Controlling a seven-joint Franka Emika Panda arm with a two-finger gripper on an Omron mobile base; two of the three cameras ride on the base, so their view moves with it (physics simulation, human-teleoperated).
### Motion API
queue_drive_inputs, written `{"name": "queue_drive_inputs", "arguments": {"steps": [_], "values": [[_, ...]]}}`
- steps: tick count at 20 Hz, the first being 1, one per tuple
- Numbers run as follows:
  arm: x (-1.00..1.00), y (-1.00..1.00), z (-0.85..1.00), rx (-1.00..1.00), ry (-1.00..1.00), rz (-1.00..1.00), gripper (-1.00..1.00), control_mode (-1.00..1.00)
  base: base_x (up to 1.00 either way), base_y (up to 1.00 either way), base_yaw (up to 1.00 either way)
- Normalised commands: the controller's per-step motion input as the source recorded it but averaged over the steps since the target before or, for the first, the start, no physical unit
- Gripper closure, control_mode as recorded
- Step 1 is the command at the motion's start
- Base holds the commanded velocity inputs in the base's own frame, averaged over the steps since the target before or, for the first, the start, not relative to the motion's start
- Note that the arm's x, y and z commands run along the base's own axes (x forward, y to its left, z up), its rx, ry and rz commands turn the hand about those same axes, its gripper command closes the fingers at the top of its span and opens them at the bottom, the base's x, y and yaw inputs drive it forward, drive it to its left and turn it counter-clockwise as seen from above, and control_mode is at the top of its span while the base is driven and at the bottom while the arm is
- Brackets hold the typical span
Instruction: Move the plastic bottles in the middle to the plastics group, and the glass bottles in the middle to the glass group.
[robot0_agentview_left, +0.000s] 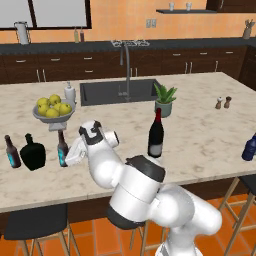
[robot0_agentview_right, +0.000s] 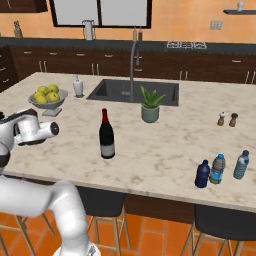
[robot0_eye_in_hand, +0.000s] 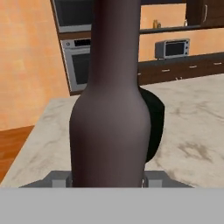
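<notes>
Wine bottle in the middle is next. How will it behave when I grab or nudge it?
The wine bottle stands tall on a narrow base, so a high nudge would likely tip it. Its smooth glass probably slips. Once down, its round body would likely roll.

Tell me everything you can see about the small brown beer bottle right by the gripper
The beer bottle is small, slim and dark brown, glass by its look, with a narrow neck and a cyan label low on its body. It stands upright on the marble counter, right of the black flask. The gripper is at its body. In the hand view its shoulder rises close between the fingertips; contact isn't clear.
</notes>
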Motion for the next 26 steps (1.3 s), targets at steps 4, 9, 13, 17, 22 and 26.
{"name": "queue_drive_inputs", "arguments": {"steps": [4,9,13,17,22,26], "values": [[0.0,0.16,-0.12,0.0,-0.09,0.03,1.0,-1.0,0.0,0.0,0.0],[0.07,0.18,-0.07,0.0,-0.03,0.05,1.0,-1.0,0.0,0.0,0.0],[0.02,0.04,-0.2,0.0,0.0,0.02,1.0,-1.0,0.0,0.0,0.0],[0.02,0.0,-0.55,0.0,0.0,0.01,1.0,-1.0,0.0,0.0,0.0],[0.02,0.07,-0.31,0.0,0.0,0.01,1.0,-1.0,0.0,0.0,0.0],[0.34,0.24,0.0,0.0,-0.01,0.01,1.0,-1.0,0.0,0.0,0.0]]}}
